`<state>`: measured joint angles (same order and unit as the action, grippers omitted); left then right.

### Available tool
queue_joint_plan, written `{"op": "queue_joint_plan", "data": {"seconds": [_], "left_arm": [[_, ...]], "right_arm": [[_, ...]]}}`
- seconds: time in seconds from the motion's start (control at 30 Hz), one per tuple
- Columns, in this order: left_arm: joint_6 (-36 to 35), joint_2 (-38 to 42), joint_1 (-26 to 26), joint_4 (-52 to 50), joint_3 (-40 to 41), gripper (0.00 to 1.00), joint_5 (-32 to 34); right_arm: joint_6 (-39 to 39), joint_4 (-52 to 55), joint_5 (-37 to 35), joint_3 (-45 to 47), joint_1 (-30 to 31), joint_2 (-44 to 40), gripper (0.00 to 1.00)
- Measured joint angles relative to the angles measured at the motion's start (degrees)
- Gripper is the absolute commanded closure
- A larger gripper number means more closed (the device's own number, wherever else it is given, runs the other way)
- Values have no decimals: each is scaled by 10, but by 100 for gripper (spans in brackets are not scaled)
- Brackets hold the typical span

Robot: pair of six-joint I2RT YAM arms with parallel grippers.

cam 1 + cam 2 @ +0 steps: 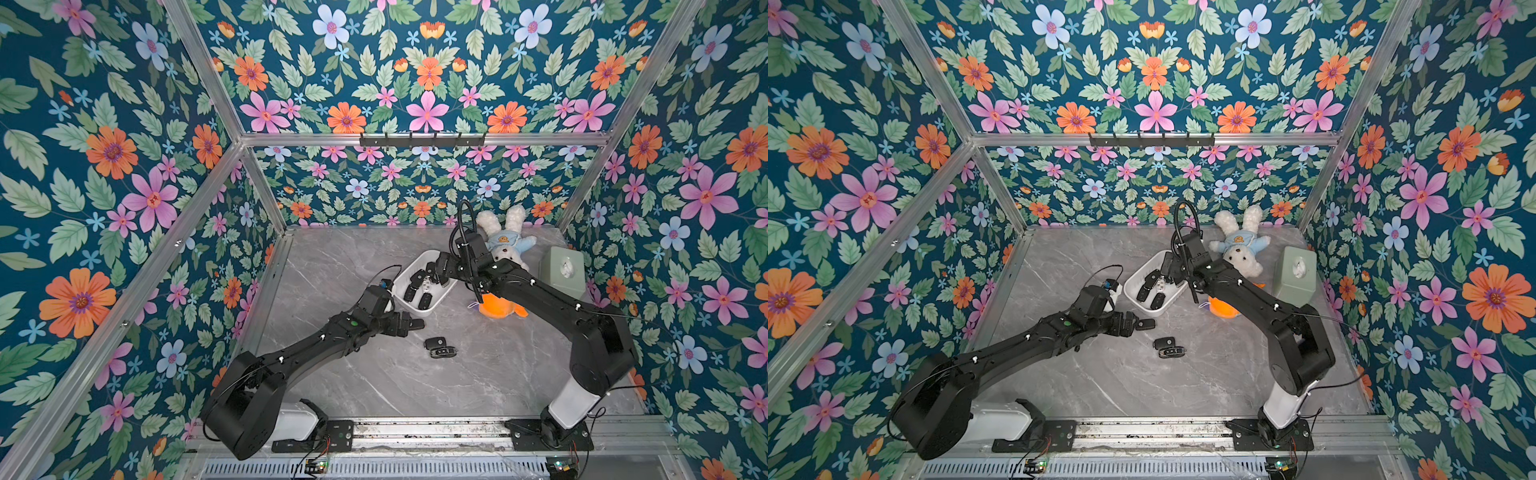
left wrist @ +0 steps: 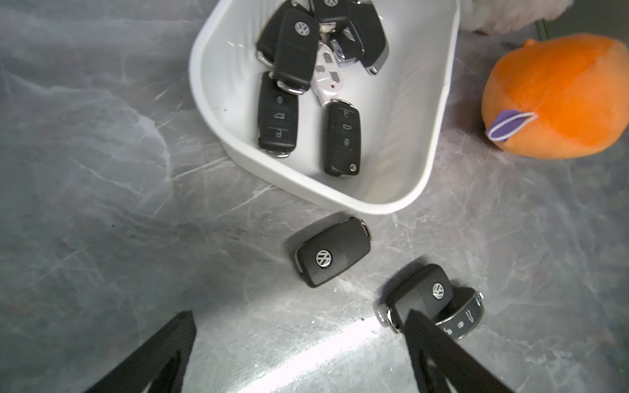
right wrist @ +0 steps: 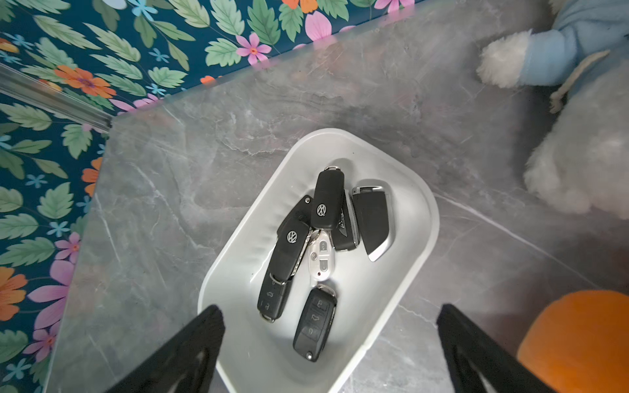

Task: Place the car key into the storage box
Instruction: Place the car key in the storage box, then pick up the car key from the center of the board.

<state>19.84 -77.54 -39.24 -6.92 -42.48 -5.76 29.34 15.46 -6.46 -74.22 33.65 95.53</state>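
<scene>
The white storage box (image 1: 415, 259) (image 1: 1139, 277) stands mid-table with several black car keys (image 3: 326, 204) and a white one inside. My right gripper (image 1: 436, 272) (image 3: 329, 310) hovers over the box, open, with nothing between its fingers. Three more car keys lie on the table. One (image 2: 333, 251) (image 1: 415, 323) is just outside the box rim (image 2: 204, 85). Two others (image 2: 420, 296) (image 1: 436, 343) lie overlapping, nearer the front. My left gripper (image 2: 299, 318) (image 1: 405, 326) is open and low over the table, just left of the single key, holding nothing. One of its fingers (image 2: 429, 343) partly hides the overlapping pair.
A white bunny plush (image 1: 505, 241) lies at the back. An orange plush (image 1: 496, 305) (image 2: 558, 98) sits right of the box, under the right arm. A pale green tissue box (image 1: 563, 266) stands at the right. Floral walls enclose the marble table (image 1: 374, 374).
</scene>
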Motion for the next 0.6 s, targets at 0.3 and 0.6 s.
{"op": "queue_joint_plan", "data": {"seconds": [0.3, 0.6], "left_arm": [[-116, -70, -48, -60, -66, 0, 14], [-179, -133, -53, -76, -106, 1, 17]], "right_arm": [[39, -65, 54, 182, -1, -154, 1], [87, -92, 80, 282, -1, -240, 1]]}}
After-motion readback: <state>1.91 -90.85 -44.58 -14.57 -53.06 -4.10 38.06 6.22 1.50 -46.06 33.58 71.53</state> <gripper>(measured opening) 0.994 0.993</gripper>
